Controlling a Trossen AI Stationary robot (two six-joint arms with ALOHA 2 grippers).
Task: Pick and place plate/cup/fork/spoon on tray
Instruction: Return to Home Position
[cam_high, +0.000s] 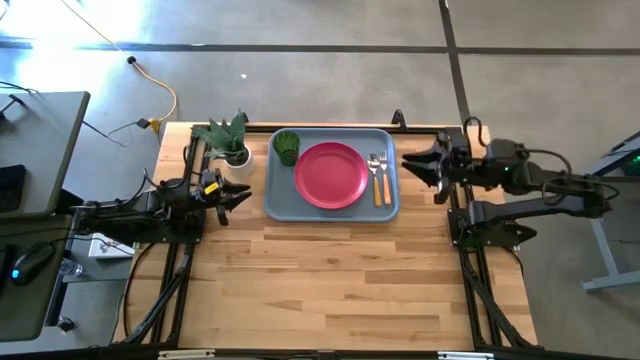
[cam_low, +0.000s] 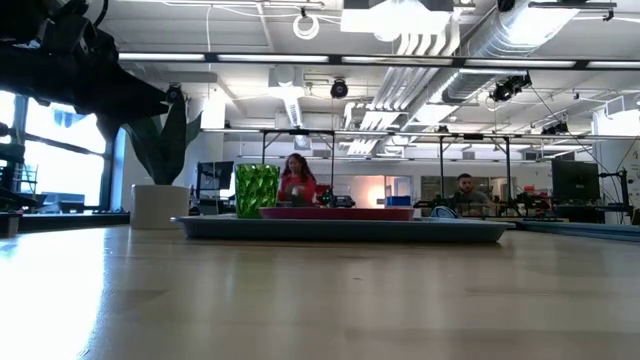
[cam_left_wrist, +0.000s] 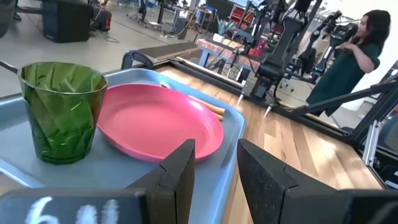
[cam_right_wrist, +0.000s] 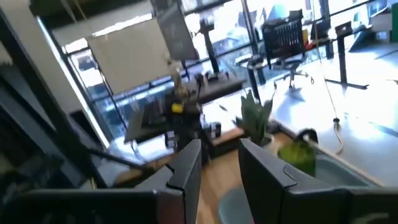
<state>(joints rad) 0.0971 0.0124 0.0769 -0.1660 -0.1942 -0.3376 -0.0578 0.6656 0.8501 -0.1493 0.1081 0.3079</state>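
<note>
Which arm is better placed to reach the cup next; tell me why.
Left: the left gripper sits by the tray's end where the cup stands; the right gripper is beyond the opposite end.

A potted plant (cam_high: 228, 140) stands near a corner of the wooden table (cam_high: 330, 290).

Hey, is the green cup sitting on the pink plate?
No, the cup stands directly on the tray, beside the plate.

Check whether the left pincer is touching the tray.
Apart. The high view shows a strip of wooden table between the open left pincer and the near rim of the tray.
</note>
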